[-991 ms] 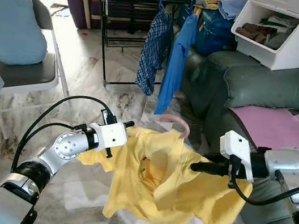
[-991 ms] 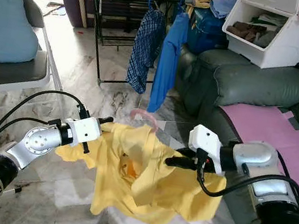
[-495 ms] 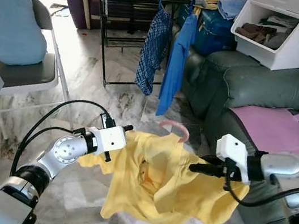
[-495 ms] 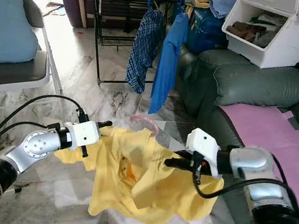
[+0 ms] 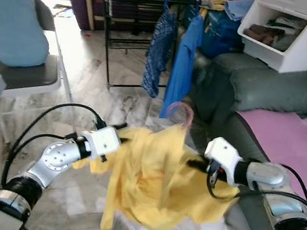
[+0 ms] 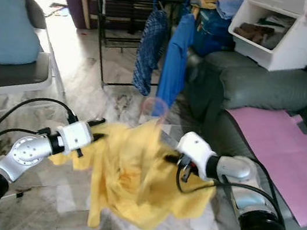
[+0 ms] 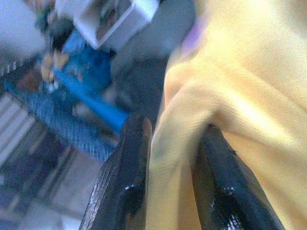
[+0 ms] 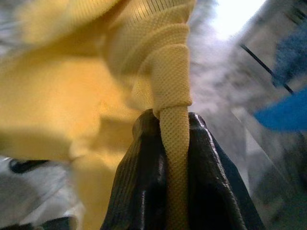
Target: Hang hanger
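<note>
A yellow shirt [image 5: 148,179] hangs on a pink hanger whose hook [image 5: 183,110] pokes up above the collar. The shirt is held in the air over the floor between my two arms and looks blurred. My left gripper [image 5: 121,135] is open around the shirt's left shoulder; in the left wrist view yellow fabric [image 7: 216,86] runs between the black fingers [image 7: 132,158]. My right gripper [image 5: 194,162] is shut on the right shoulder; the right wrist view has a rolled yellow fold [image 8: 173,143] pinched between its fingers [image 8: 144,187].
A black drying rack [image 5: 129,10] stands ahead with a plaid shirt [image 5: 158,57] and a blue shirt [image 5: 182,67] hanging from it. A grey-green sofa [image 5: 277,82] with a pink mat [image 5: 284,128] and a white bin [image 5: 285,31] is on the right. A chair with a blue cushion [image 5: 15,27] is on the left.
Both grippers have shifted left, about as far apart as before. The shirt has bunched narrower and risen, and the pink hook sits higher, nearer the hanging blue shirt.
</note>
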Available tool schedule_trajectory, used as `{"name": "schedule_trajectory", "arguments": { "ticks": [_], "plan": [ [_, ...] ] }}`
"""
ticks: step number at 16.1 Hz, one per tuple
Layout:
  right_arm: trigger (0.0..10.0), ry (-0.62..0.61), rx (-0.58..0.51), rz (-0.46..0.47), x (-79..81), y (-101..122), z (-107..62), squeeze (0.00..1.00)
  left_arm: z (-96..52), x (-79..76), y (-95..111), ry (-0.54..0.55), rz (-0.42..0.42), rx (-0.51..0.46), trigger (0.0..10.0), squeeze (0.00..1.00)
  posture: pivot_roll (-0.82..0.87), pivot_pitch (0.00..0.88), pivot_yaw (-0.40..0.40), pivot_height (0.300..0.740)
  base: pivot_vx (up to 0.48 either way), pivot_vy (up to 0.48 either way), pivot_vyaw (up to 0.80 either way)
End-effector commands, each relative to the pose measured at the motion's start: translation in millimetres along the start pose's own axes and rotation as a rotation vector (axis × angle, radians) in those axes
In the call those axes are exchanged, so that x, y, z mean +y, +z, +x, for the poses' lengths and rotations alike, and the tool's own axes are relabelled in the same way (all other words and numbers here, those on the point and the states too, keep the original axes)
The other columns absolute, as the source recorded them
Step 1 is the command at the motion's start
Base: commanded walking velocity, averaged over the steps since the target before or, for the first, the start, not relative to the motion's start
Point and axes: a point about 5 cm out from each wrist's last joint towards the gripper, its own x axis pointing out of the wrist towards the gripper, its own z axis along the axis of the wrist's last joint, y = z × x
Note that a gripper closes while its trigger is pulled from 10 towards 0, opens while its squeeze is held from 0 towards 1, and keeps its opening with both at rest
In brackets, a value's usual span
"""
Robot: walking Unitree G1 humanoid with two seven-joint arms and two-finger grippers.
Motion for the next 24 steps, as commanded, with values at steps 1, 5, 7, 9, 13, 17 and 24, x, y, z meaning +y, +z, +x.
{"name": "schedule_trajectory", "arguments": {
  "ticks": [1,5,7,9,13,17,24],
  "plan": [
    [0.0,-0.072,-0.033,0.014,-9.6,8,-1.7,0.00,-0.3,-2.6,4,-0.059,0.036,-0.027,10.0,1.00,-0.14,0.000,0.014,0.740,0.000,0.000,0.00],
    [0.0,-0.141,-0.052,0.060,-10.2,8,4.6,0.00,-2.2,-5.0,0,-0.103,0.059,0.008,10.0,1.00,-0.14,0.000,0.020,0.740,0.000,0.000,0.00],
    [0.0,-0.290,-0.034,0.157,-18.3,5,6.0,0.00,-0.8,1.9,-4,0.061,-0.102,0.035,10.0,1.00,-0.14,0.000,0.027,0.740,0.000,0.000,0.00],
    [0.0,-0.366,-0.057,0.229,-19.7,4,6.7,0.00,-6.3,5.7,-11,0.223,-0.190,0.076,10.0,1.00,-0.14,0.000,0.031,0.740,0.000,0.000,0.00],
    [0.0,-0.500,-0.102,0.344,-12.4,6,15.3,0.00,-31.3,4.6,-29,0.686,-0.483,0.177,10.0,1.00,-0.13,0.000,0.023,0.740,0.000,0.000,0.00],
    [10.0,-0.574,-0.091,0.378,-5.2,7,27.4,0.00,-46.3,-1.6,-31,0.838,-0.588,0.192,10.0,1.00,-0.12,0.000,0.009,0.740,0.000,0.000,0.00],
    [10.0,-0.569,-0.131,0.397,10.8,21,48.5,0.00,-46.1,6.4,-23,0.857,-0.592,0.192,10.0,1.00,-0.11,0.000,0.011,0.740,0.199,0.106,0.00]
  ]
}}
